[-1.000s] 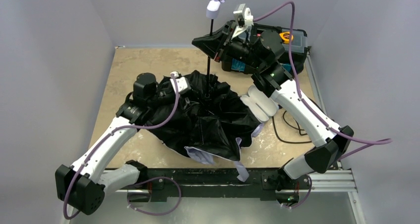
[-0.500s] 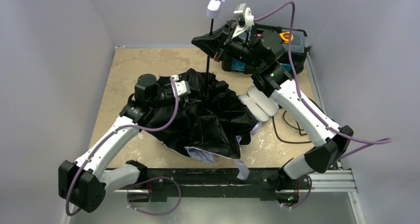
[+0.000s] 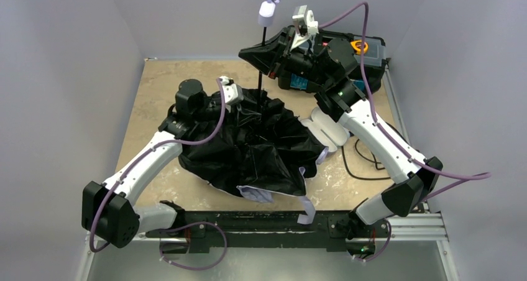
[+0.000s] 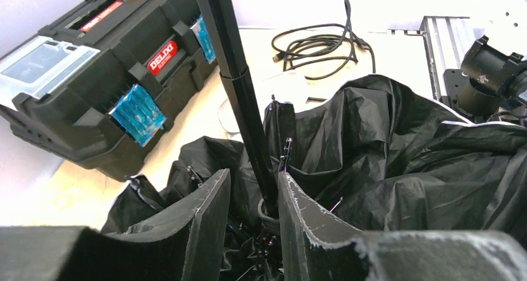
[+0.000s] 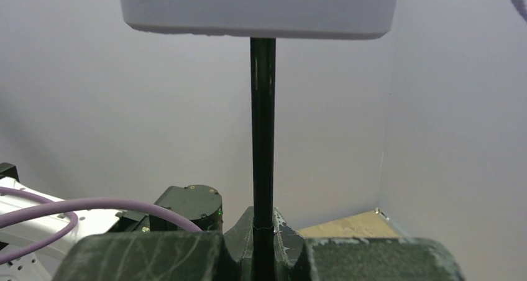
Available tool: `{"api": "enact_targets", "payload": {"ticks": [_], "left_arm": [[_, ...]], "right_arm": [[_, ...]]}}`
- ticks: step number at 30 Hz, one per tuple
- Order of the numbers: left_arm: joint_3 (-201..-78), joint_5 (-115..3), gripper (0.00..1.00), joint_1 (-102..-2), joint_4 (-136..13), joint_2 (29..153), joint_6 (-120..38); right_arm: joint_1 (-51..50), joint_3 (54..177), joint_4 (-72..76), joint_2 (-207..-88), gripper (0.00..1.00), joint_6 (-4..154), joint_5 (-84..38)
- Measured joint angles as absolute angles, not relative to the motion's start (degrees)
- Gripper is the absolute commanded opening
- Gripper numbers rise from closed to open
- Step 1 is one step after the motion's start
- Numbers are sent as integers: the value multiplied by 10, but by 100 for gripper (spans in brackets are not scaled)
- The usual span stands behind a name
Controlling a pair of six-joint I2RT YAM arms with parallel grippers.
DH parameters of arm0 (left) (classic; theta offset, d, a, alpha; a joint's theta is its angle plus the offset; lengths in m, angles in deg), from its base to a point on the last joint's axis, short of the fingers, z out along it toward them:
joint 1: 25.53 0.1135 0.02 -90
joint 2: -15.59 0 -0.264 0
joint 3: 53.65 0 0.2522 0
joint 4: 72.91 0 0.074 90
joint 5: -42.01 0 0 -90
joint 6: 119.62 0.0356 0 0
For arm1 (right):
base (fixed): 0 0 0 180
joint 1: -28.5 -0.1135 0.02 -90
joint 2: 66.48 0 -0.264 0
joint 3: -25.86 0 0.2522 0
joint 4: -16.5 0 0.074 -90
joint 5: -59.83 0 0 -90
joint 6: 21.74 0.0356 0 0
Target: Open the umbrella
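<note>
Standing upright at the middle of the table: one compact folding umbrella (image 3: 261,150). Canopy of thin black fabric, glossy and heavily crumpled, heaped in a loose mound; a pale lavender-white face shows at the near hem. Shaft (image 3: 261,76) a thin dark metal rod in telescoping sections. Long axis vertical, the small lavender knob handle (image 3: 266,12) uppermost and the canopy lowermost.

Right gripper (image 5: 263,228): rough black fingers clamped tight on the shaft, below the knob.

Left gripper (image 4: 253,194): matte black fingers (image 4: 205,219) with chalky worn edges straddle the foot of the shaft among the bare ribs, a narrow gap between them. Whether they press it cannot be told.

Table (image 3: 155,88): beige, mottled like stone. Walls (image 3: 62,45): plain pale grey.

Far right corner: black hard-plastic toolbox (image 4: 93,76), red label, translucent blue latches. Beside it, a coiled black cable (image 4: 323,41) and a smooth white oval case (image 3: 326,128).
</note>
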State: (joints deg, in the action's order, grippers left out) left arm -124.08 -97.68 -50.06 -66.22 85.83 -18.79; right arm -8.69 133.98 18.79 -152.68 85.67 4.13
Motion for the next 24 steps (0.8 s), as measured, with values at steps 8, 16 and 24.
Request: {"api": "enact_targets", "payload": {"ticks": [8, 16, 24], "left_arm": [[-1220, -972, 19, -503, -677, 883, -194], [-1196, -952, 27, -503, -704, 898, -196], [-1197, -918, 32, -503, -739, 903, -196]], "right_arm": [[-87, 1351, 184, -1537, 0, 853, 43], [-87, 1390, 141, -1574, 0, 844, 38], [-86, 1433, 111, -1584, 0, 826, 32]]}}
